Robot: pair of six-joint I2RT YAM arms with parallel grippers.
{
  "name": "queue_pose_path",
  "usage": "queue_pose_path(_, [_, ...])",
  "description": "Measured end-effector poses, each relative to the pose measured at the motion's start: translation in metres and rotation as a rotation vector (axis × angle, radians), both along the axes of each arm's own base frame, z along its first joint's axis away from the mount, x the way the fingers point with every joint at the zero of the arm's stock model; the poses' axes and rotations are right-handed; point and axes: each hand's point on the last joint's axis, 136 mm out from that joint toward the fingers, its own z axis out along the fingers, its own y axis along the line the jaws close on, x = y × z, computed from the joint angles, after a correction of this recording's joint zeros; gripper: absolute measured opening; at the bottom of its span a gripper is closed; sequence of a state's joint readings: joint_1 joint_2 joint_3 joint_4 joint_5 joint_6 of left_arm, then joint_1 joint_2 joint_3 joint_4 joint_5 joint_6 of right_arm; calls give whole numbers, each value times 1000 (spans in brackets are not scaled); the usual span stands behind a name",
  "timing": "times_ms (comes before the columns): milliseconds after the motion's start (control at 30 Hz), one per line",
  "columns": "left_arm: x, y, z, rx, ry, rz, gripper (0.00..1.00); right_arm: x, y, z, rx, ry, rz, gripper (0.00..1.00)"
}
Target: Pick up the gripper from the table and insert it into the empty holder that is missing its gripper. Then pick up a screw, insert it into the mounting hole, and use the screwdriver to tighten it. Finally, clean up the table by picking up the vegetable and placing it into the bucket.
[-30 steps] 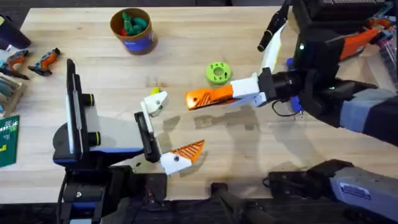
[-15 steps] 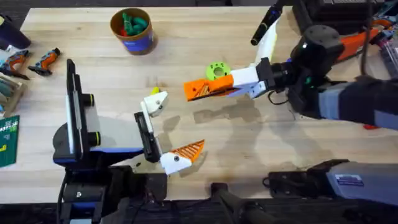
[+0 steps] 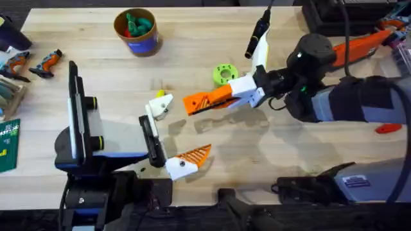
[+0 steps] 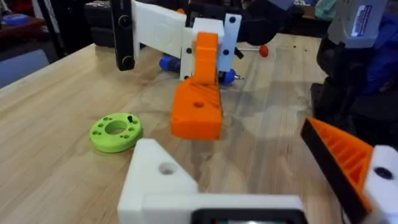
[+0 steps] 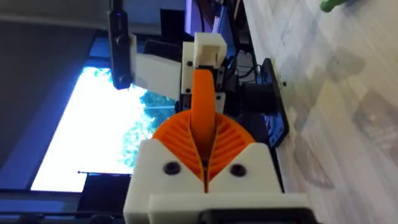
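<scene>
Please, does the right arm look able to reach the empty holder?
Probably yes: only bare table separates the holder from the gripper held in the right tool; the green disc sits aside.

We see a broad light wooden table [image 3: 212, 25] with clear grain, evenly lit, with soft shadows on its surface. Past its far edge the room turns dark. At its left edge lie small orange-and-black tools [image 3: 32, 62] and a green booklet [image 3: 8, 144]. Beyond the table's edge, in the right wrist view, a bright window glows above dark furniture.
</scene>
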State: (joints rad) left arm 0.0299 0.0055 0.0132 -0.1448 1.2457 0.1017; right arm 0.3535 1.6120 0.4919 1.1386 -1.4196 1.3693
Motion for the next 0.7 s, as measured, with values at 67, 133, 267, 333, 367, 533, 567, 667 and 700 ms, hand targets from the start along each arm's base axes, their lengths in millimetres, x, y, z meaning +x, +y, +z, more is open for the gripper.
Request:
queue_pose_path(67, [0, 0, 0, 0, 0, 0, 986, 1, 3, -2, 0, -2, -6, 12])
queue_pose_path(133, [0, 0, 0, 0, 0, 0, 986, 0, 7, -5, -1, -3, -5, 12])
queue_pose_path(267, [0, 0, 0, 0, 0, 0, 986, -5, 15, -8, 1, -8, 11, 12])
queue_pose_path(333, [0, 0, 0, 0, 0, 0, 986, -6, 17, -8, 6, -16, 17, 12])
queue_pose_path(367, [0, 0, 0, 0, 0, 0, 985, -6, 18, -8, 8, -19, 17, 12])
queue_pose_path(533, [0, 0, 0, 0, 0, 0, 986, -6, 22, -9, 8, -6, 9, 12])
queue_pose_path(567, [0, 0, 0, 0, 0, 0, 986, -6, 23, -9, 7, -4, 10, 12])
queue_pose_path(667, [0, 0, 0, 0, 0, 0, 986, -9, 28, -10, 3, 7, 10, 12])
queue_pose_path(700, [0, 0, 0, 0, 0, 0, 986, -10, 29, -10, 2, 10, 12, 12])
